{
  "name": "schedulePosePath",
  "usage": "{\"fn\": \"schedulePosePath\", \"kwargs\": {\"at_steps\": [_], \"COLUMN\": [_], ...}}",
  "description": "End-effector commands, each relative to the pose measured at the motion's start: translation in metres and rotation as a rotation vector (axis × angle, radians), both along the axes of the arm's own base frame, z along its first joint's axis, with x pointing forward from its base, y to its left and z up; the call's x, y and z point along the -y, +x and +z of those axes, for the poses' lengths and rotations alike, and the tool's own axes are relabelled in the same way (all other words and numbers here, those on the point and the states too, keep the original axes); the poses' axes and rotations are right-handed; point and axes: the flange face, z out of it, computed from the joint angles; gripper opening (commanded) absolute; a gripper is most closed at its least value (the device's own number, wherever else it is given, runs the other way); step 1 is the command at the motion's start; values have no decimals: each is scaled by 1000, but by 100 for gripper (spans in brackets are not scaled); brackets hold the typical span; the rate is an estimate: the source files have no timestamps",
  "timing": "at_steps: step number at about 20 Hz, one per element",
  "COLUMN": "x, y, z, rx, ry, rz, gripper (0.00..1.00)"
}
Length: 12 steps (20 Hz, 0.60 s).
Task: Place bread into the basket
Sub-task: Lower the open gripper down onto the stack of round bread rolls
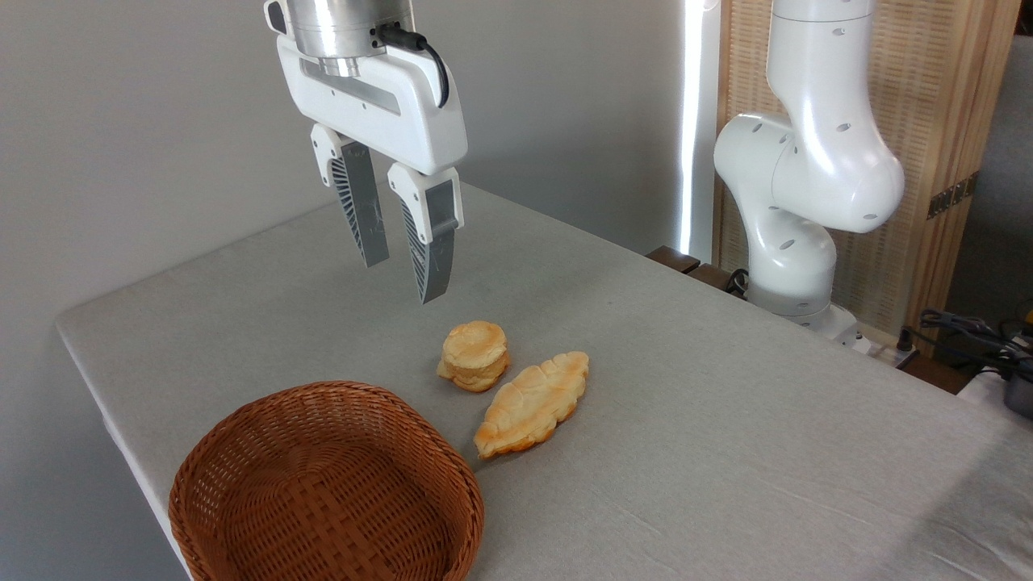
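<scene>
Fingers (371, 218) parted — gripper (401, 278) above bread (474, 355), apart.

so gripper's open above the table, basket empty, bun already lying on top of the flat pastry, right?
Not quite: the bun sits on the table beside the flat pastry, not on top of it. The camera view shows that. The rest holds: gripper open above the table, basket empty.

basket (323, 484): lower rim cut off by bottom edge | arm (815, 161): top cropped by upper edge | dark objects (980, 343), far right: too small to identify
</scene>
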Motion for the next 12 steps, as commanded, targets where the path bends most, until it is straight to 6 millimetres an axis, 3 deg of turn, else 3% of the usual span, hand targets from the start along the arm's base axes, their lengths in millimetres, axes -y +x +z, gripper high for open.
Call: {"fn": "schedulePosePath", "kwargs": {"at_steps": [1,9,12], "x": [-1,-3,2], "y": [-15,-15,-16], "z": [3,0,-11], "rx": [-24,-30,-48], "ry": [2,2,2], "rz": [-1,3,-15], "gripper": [100,100,100]}}
